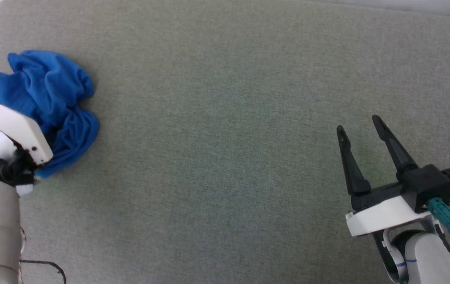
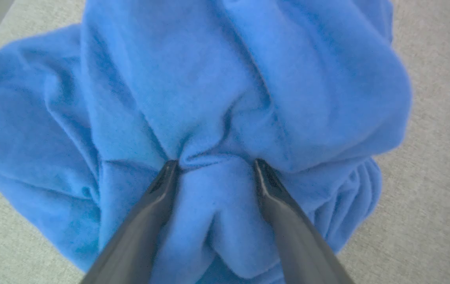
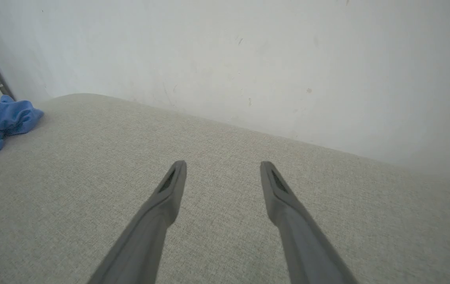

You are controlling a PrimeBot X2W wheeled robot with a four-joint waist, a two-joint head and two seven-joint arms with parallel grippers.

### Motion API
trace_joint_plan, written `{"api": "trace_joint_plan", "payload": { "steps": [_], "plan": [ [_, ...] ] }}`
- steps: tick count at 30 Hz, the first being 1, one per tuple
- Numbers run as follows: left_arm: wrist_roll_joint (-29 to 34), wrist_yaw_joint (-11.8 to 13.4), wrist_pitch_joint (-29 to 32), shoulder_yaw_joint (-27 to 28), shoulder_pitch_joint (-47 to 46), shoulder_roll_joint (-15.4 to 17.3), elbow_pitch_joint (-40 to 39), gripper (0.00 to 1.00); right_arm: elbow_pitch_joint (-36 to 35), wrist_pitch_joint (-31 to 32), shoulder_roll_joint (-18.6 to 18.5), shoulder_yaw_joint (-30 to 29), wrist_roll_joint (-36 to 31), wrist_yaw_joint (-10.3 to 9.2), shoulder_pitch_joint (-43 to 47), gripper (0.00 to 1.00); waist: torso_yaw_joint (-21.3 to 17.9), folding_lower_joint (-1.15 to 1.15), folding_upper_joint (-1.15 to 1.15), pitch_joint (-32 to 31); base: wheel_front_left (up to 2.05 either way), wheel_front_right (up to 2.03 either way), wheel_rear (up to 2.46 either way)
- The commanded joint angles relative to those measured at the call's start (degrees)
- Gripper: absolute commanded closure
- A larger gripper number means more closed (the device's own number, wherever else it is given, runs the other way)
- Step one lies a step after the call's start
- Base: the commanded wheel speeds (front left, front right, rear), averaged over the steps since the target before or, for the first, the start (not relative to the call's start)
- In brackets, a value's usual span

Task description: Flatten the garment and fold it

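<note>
While its fingers [image 2: 158, 197] stand apart with a ridge of blue cloth between them, tips sunk into the folds, the left gripper [image 2: 215, 167] presses on the garment [image 2: 248, 79], which lies crumpled at the far left of the grey fabric surface [image 1: 225, 157]. Well apart, the right gripper [image 1: 361, 126] is spread and empty over bare fabric.

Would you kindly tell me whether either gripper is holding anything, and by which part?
Nothing is held: the left gripper stands open, fingers straddling a fold of the garment; the right gripper is open and empty.
</note>
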Motion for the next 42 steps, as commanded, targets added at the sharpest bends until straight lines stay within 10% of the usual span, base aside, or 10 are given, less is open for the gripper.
{"api": "trace_joint_plan", "payload": {
  "steps": [1, 2, 3, 10, 27, 42],
  "plan": [
    [-0.89, -0.60, 2.75, -0.63, -0.08, -0.32, 3.29, 0.52, 0.11, -0.63, 0.10, 0.37, 0.16, -0.05, -1.24, 0.00, -0.29, 0.00, 0.00, 0.37, 0.00, 0.00, 0.00],
    [-0.89, -0.60, 2.75, -0.63, -0.08, -0.32, 3.29, 0.52, 0.11, -0.63, 0.10, 0.37, 0.16, -0.05, -1.24, 0.00, -0.29, 0.00, 0.00, 0.37, 0.00, 0.00, 0.00],
    [-1.21, -0.97, 4.40, -1.27, -0.64, 0.10, 4.99, 1.00, 0.32, -0.96, 0.10, 0.44, 0.35, -0.05, -1.49, 0.00, -0.25, 0.00, 0.00, 0.37, 0.00, 0.00, 0.00],
    [0.13, -0.94, 0.71, -2.75, -2.32, 1.97, 5.86, 1.00, 1.32, -2.03, 0.11, 0.38, 1.14, -0.05, -1.41, 0.00, 0.01, 0.00, 0.00, -1.65, 0.00, 0.00, 0.00],
    [11.56, 1.26, -39.14, -10.50, -11.35, 3.27, -3.48, 1.00, 4.33, -4.54, 0.11, -4.43, 5.05, -0.05, 4.30, 0.00, -0.55, 0.00, 0.00, -15.99, 0.00, 0.00, 0.00],
    [5.04, -1.75, -37.83, -16.80, -3.98, -9.76, -14.25, 1.00, 3.35, -3.52, 0.11, -6.29, 6.47, -0.05, 9.01, 0.00, -13.51, 0.00, 0.00, -21.05, 0.00, 0.00, 0.00]
  ]
}}
